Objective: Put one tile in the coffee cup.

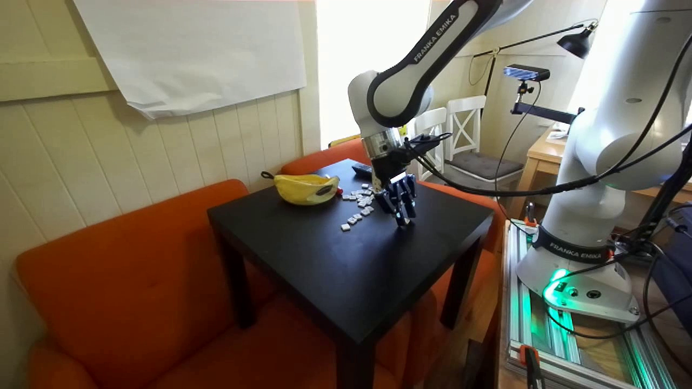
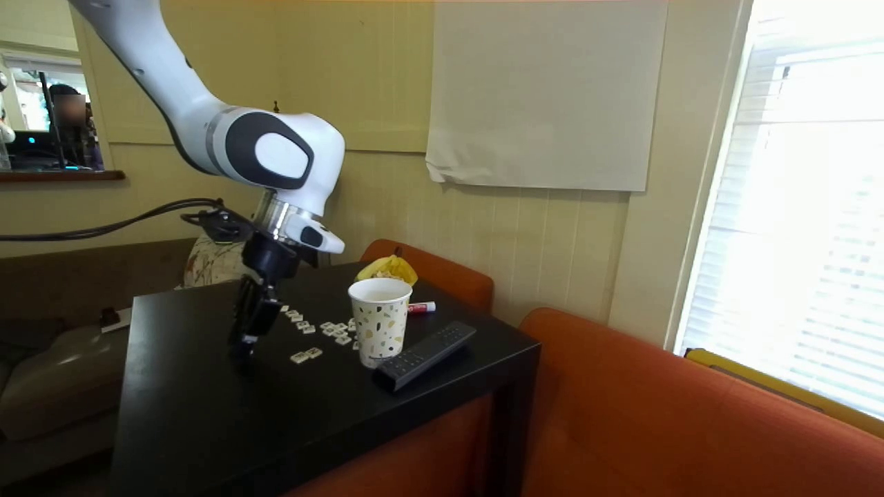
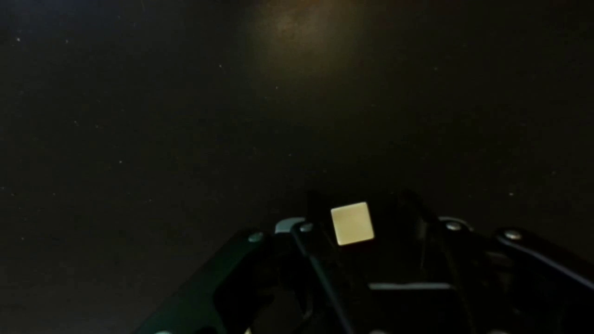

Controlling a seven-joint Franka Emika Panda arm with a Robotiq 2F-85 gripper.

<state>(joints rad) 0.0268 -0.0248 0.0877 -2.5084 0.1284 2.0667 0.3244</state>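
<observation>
The tool (image 3: 364, 215) is closing, a tile (image 3: 352, 223) on the counter (image 3: 139, 116) off-centre between its jaws, so one side may touch first, skewing it into a weak pinch that drops it short of the cup (image 2: 381, 324).

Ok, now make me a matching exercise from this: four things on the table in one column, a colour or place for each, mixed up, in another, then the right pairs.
Things:
1. coffee cup
2. remote
3. banana-shaped holder
4. square tile in the wrist view

Colours and places:
A. bright yellow
B. in the gap of the closing tool
C. black, beside the coffee cup
D. white with coloured flecks

Pairs: 1-D, 2-C, 3-A, 4-B
</observation>
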